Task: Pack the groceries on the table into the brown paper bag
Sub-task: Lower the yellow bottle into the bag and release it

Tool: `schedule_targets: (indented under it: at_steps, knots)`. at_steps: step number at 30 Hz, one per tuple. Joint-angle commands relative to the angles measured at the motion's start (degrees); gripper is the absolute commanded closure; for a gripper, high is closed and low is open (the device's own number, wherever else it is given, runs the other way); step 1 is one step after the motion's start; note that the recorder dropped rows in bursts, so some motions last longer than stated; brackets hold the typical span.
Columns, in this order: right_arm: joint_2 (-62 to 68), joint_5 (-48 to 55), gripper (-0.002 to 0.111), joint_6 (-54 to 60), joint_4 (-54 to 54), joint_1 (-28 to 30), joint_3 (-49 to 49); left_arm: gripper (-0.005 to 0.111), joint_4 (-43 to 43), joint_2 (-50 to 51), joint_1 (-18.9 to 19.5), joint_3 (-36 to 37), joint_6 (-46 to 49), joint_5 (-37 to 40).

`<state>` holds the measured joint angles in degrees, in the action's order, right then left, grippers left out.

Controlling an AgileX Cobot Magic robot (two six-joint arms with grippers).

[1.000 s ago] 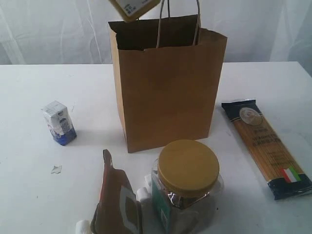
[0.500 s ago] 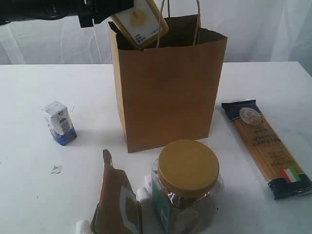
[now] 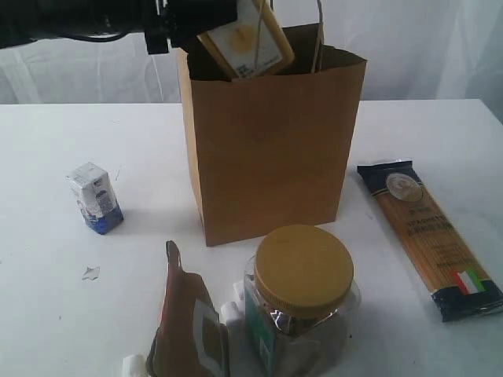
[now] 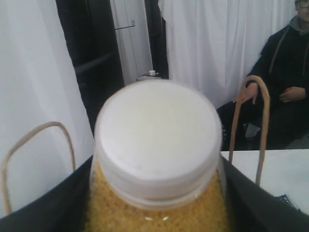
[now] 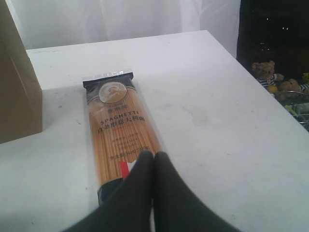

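Exterior view: the left tool (image 3: 206, 17) reaches in from the upper left. It is clamped on the yellow-grain bottle with white cap (image 3: 247, 41), which hangs tilted in the open mouth of the upright kraft-brown paper bag (image 3: 271, 149). On the white surface (image 3: 47, 314), the long spaghetti packet with navy ends (image 3: 428, 236) lies right of the bag. The clear jar with mustard lid (image 3: 302, 275) stands in front of the bag, with the brown-orange pouch (image 3: 189, 322) beside it. A small white-and-blue carton (image 3: 94, 198) sits to the left.

Left wrist view: the cap fills the middle, with grain below it and dark fingers (image 4: 58, 208) on both sides. The bag's twisted paper handles (image 4: 260, 125) rise on either side.

Right wrist view: the right tool (image 5: 153, 157) has its tips pressed together and holds nothing. It hangs over the near end of the spaghetti packet.
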<state>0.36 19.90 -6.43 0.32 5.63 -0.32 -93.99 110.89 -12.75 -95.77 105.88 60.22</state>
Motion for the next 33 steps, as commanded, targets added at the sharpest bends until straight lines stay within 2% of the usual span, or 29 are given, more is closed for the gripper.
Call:
schedule_targets:
  at_steps: [1, 4, 6, 13, 16, 25, 33]
  knots:
    - [-0.36, -0.19, 0.108, -0.19, 0.08, 0.32, 0.32, 0.107, -4.02, -0.51, -1.00, -0.94, 0.86, -1.05]
    - [-0.36, -0.19, 0.108, -0.19, 0.08, 0.32, 0.32, 0.105, -3.57, -0.51, -1.00, -0.94, 0.35, -1.42]
    - [-0.36, -0.19, 0.108, -0.19, 0.08, 0.32, 0.32, 0.099, -1.64, -0.51, -1.00, -0.94, -0.71, -1.42]
    - [-0.36, -0.19, 0.108, -0.19, 0.08, 0.32, 0.32, 0.054, 1.17, -0.51, -1.13, -0.94, -4.50, -1.68]
    - [-0.36, -0.19, 0.108, -0.19, 0.08, 0.32, 0.32, 0.042, 1.17, -0.51, -1.13, -0.94, -5.81, -1.68]
    - [-0.36, -0.19, 0.108, -0.19, 0.08, 0.32, 0.32, 0.033, 1.90, -0.51, -1.13, -0.94, -8.65, -1.68]
    - [-0.36, -0.19, 0.108, -0.19, 0.08, 0.32, 0.32, 0.033, 1.90, -0.51, -1.13, -0.94, -8.65, -1.68]
